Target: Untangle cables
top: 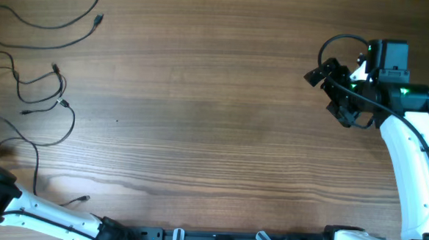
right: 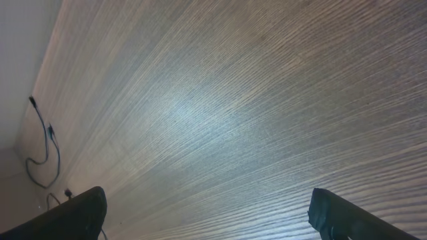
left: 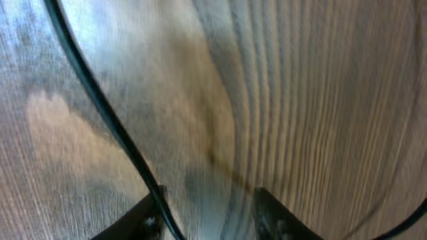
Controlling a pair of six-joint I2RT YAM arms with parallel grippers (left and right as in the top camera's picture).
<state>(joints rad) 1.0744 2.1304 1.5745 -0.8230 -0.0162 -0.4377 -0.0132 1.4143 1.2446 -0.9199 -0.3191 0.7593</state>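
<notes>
Wooden table, grain running left to right in the overhead view.

Right arm: white, reaching up along the right edge, its dark head over the upper right of the table. Left arm: white, low along the bottom left corner, its dark wrist at the left edge.

Right gripper: released, both tips far apart at the bottom of the wrist view, only wood between them, holding nothing.

Left gripper: released, tips apart and close above the wood. One thin cord sweeping from top left down to the inner side of the left-hand finger; touching or just beside, cannot tell. Not clamped.

Cables: loose curvy black strands, all on the left of the table, well apart from the right gripper.
- two long curves near the top left corner
- looped strands at mid left
- one strand trailing down toward the left arm
- small plug end near the bottom

Same strands small at the far left in the right wrist view.
</notes>
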